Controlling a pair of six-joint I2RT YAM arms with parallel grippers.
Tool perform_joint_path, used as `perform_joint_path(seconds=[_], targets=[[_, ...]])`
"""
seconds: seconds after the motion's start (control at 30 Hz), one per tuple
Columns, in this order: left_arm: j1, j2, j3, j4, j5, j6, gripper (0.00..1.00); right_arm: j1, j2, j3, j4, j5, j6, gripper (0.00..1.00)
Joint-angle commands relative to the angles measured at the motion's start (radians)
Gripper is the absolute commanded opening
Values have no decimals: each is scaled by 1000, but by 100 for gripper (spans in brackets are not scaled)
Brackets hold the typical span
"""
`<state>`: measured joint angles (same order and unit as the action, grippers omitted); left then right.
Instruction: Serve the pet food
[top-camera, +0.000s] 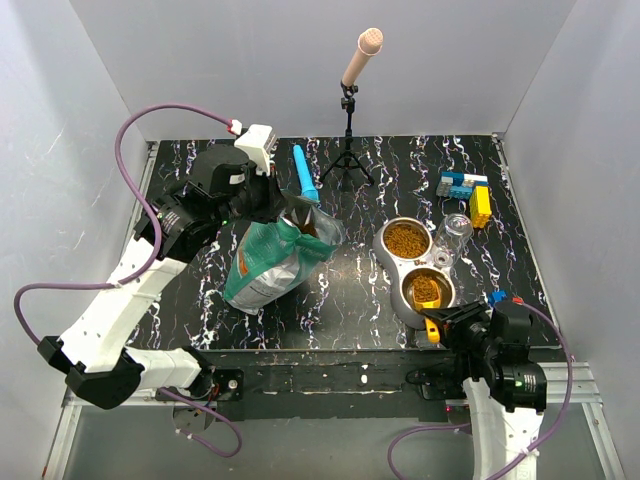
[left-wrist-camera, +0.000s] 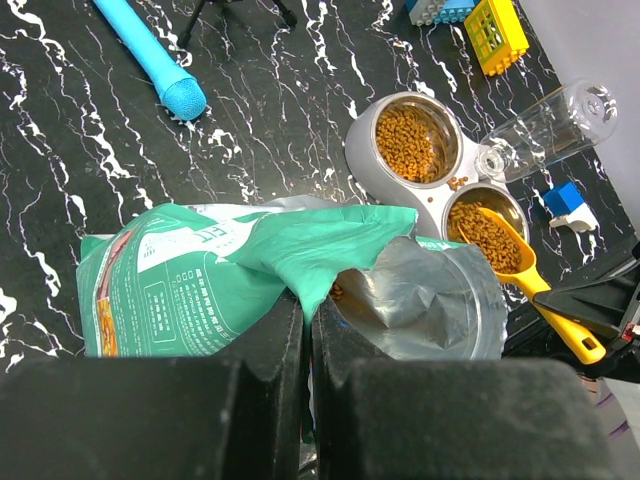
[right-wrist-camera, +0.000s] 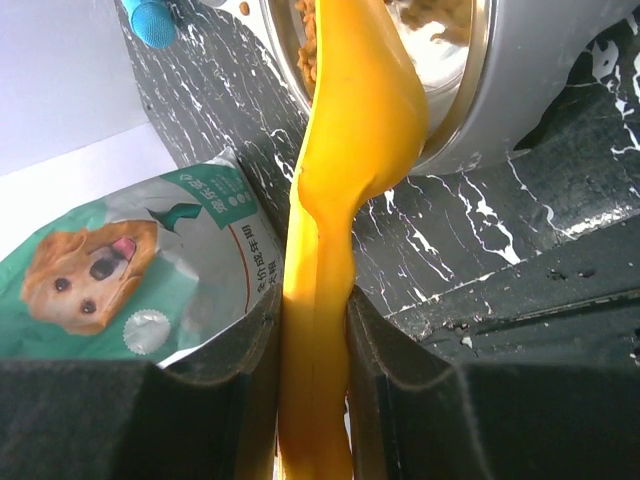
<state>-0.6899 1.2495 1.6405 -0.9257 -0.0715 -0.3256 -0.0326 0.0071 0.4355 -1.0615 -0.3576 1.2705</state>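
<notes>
The right gripper (top-camera: 441, 324) is clamped on the handle of a yellow plastic scoop (top-camera: 428, 302), whose kibble-filled head sits over the near steel bowl (left-wrist-camera: 447, 222) of a grey double-bowl pet feeder (left-wrist-camera: 362, 160). Seen from the top camera, the scoop's long axis runs from the fingers at 6 o'clock to the bowl at 12 o'clock, so a roll of the wrist would likely be enough to tip the load out. The far bowl, towards 11 o'clock of the near one, is already filled with brown pellets, and the near bowl holds some too. At 9 o'clock of the feeder a green foil pet food bag (top-camera: 265, 265) leans with its torn mouth open towards 3 o'clock; the left gripper (left-wrist-camera: 308, 330) is closed on the bag's rim and props it up. The right arm is the nearer to the feeder, so by this reading serving is well along
</notes>
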Motion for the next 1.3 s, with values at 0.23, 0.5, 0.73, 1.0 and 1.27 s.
perform_joint_path(seconds=[0.23,0.5,0.73,1.0,1.27], targets=[[0,-65,16,108,21,-9,0,0,43,149,-77,6,-60,1],[0,-73,2,117,9,-29,0,0,269,272,-167,25,-164,1],[1,-74,4,113,-10,-29,0,-1,422,347,-200,37,-224,1],[0,-64,34,97,-37,-13,0,0,619,433,-232,60,-293,1],[0,-55,61,88,-56,3,0,-1,801,563,-284,85,-385,1]])
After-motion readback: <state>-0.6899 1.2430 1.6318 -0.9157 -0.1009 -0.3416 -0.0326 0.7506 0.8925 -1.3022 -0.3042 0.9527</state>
